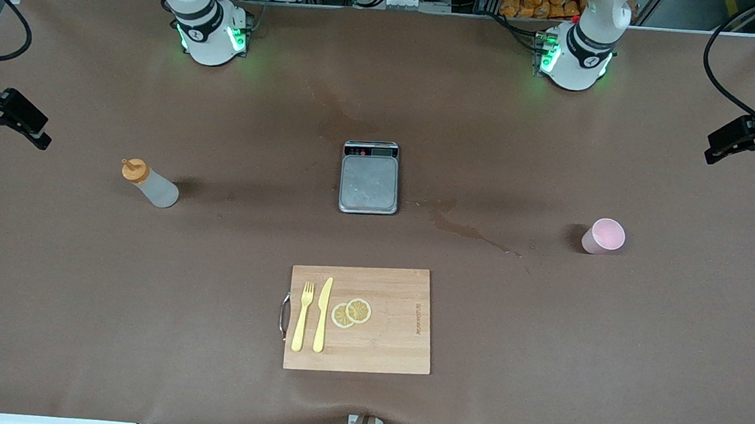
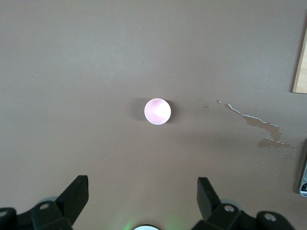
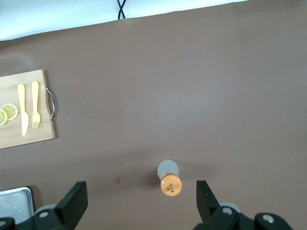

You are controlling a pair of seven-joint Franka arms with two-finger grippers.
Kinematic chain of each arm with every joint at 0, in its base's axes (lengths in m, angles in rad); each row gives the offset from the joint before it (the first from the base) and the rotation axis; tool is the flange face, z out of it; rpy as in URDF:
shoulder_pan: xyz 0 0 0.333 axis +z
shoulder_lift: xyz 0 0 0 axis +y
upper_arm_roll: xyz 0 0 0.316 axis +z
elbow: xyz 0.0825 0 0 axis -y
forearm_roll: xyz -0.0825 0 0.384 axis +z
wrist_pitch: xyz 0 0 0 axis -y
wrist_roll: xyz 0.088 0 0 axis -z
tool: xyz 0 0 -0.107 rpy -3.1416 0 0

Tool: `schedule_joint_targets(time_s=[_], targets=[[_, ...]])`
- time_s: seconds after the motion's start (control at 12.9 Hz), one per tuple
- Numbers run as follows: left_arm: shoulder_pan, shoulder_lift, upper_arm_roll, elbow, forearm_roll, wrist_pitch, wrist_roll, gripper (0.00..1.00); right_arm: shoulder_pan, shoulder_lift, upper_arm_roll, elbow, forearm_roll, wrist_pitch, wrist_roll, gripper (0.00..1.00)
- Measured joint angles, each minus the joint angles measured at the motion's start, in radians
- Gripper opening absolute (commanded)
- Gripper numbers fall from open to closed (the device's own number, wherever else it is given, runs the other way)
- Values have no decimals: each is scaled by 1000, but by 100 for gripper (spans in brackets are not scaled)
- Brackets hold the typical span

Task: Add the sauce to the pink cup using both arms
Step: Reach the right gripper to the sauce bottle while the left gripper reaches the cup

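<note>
Sauce bottle [image 1: 149, 184] stands upright on the bench [image 1: 543, 333] toward the right arm's end, orange cap on, nothing touching it. Pink cup [image 1: 603, 236] stands upright and apart toward the left arm's end; I see nothing in it.

Surface: brown matte covering, wrinkle-free. A wet trail [image 1: 467, 229] runs between the scale [image 1: 369, 177] and the cup. The grey scale sits mid-bench; nearer the front camera lies a wooden cutting board [image 1: 394, 348] with a metal handle, carrying a yellow fork [image 1: 302, 316], a yellow knife [image 1: 322, 314] and two lemon slices [image 1: 351, 312]. Cables and metal framing line the edge by the arm bases, both showing green lights.

Left tool [image 2: 142, 201] hangs over the cup, fingers wide apart, holding nothing. Right tool [image 3: 141, 203] hangs over the sauce bottle, fingers likewise wide, empty.

Left wrist view shows the cup's inside and the wet trail's glossy outline, which looks only like a dark stain from the front. Right wrist view shows the hole in the cap's tip and small drops on the bench beside the bottle.

Writing: printed mark on the board and the scale's panel, neither readable to me.
</note>
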Motion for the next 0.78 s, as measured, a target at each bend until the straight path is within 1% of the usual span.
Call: schedule_joint_targets(time_s=[0.54, 0.78], targets=[[0, 2, -1, 1, 0, -4, 0, 100, 0, 0, -2, 0, 0, -1, 0, 100], [5, 15, 0, -32, 0, -5, 0, 100, 0, 2, -2, 0, -1, -1, -1, 100]])
